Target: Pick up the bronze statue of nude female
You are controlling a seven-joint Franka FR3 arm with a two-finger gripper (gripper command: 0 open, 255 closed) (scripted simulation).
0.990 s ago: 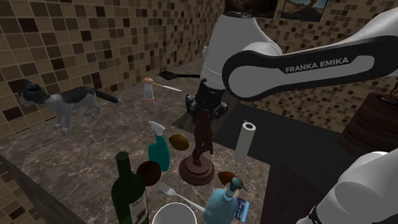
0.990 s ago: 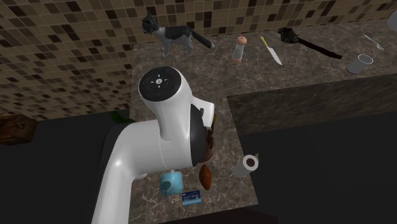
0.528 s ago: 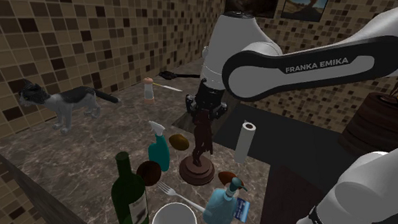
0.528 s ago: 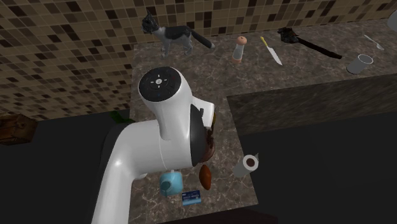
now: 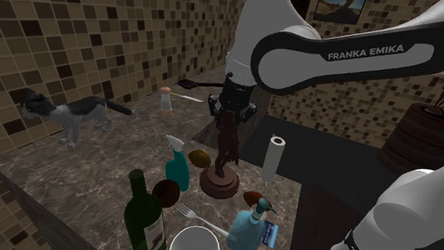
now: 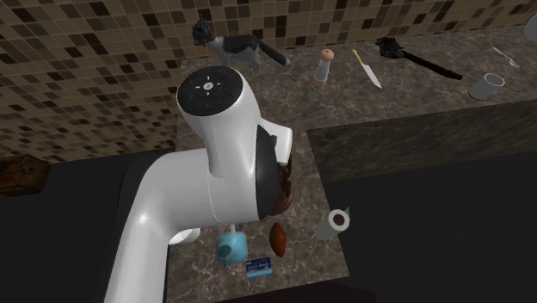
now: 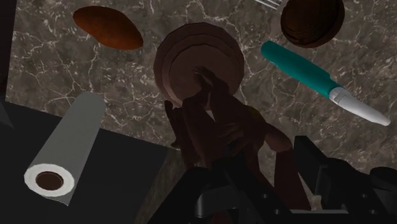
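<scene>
Over the counter, the gripper clasps the brown statue, hiding its top.

Cat figure: we see it at the shoulder view's left.
Paper roll: upright, right of centre.
Green bottle: lower left.

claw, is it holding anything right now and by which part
Yes. The claw is shut on the dark brown statue, clasping it by the figure's upper body, near the head.
</scene>
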